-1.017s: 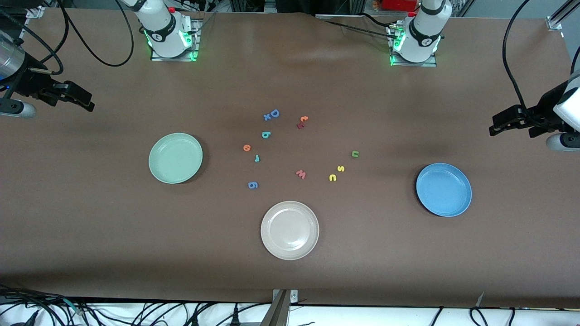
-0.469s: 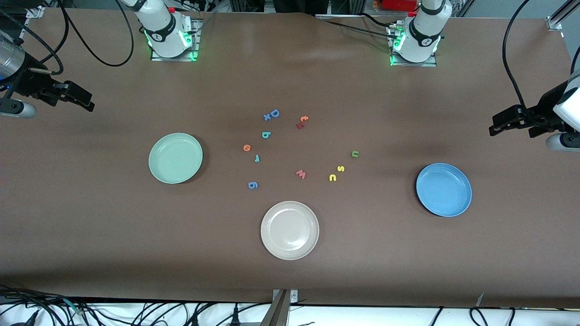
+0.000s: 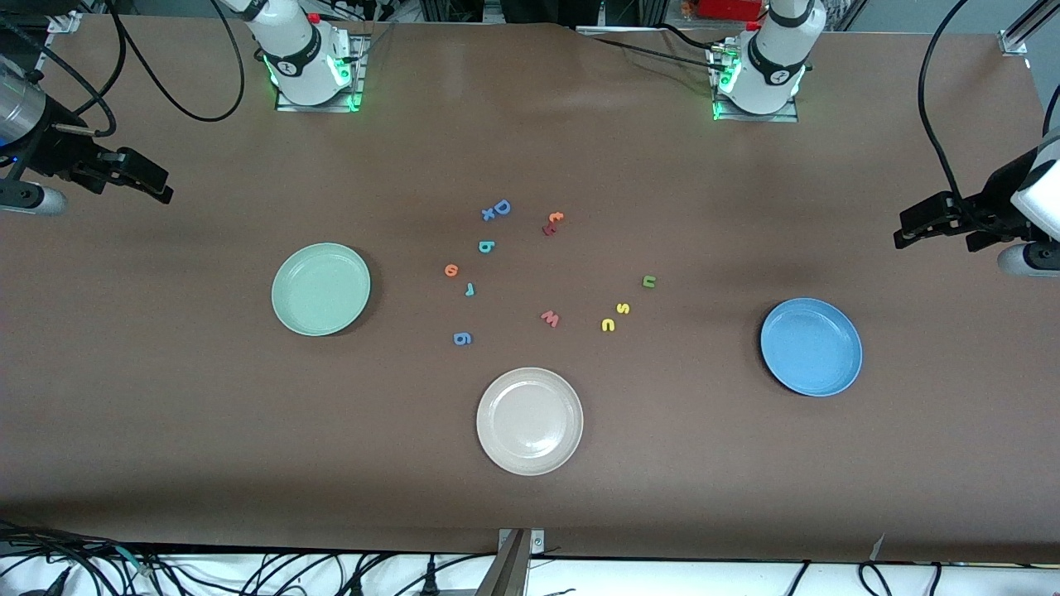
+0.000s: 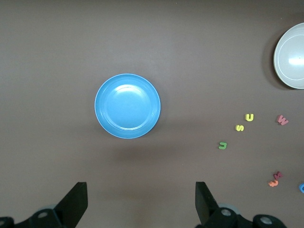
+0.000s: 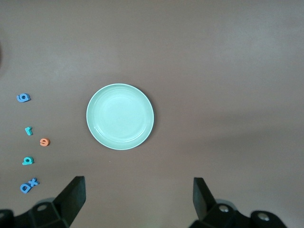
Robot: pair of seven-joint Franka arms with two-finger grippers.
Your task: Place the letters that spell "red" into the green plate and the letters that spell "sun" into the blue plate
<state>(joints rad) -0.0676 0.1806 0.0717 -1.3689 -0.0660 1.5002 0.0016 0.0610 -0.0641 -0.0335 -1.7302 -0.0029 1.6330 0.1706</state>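
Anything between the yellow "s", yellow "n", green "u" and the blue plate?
Nothing visible. The yellow foam "s", yellow foam "n" and dark green foam "u" lie on bare brown table; only tabletop separates them from the round sky-blue plate.

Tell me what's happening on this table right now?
Nothing is being handled yet. The left gripper hangs open over the blue plate's end of the table, and the right gripper hangs open at the green plate's end. Both plates hold nothing. The foam letters lie scattered on the table between them, with a beige plate nearer the front camera.
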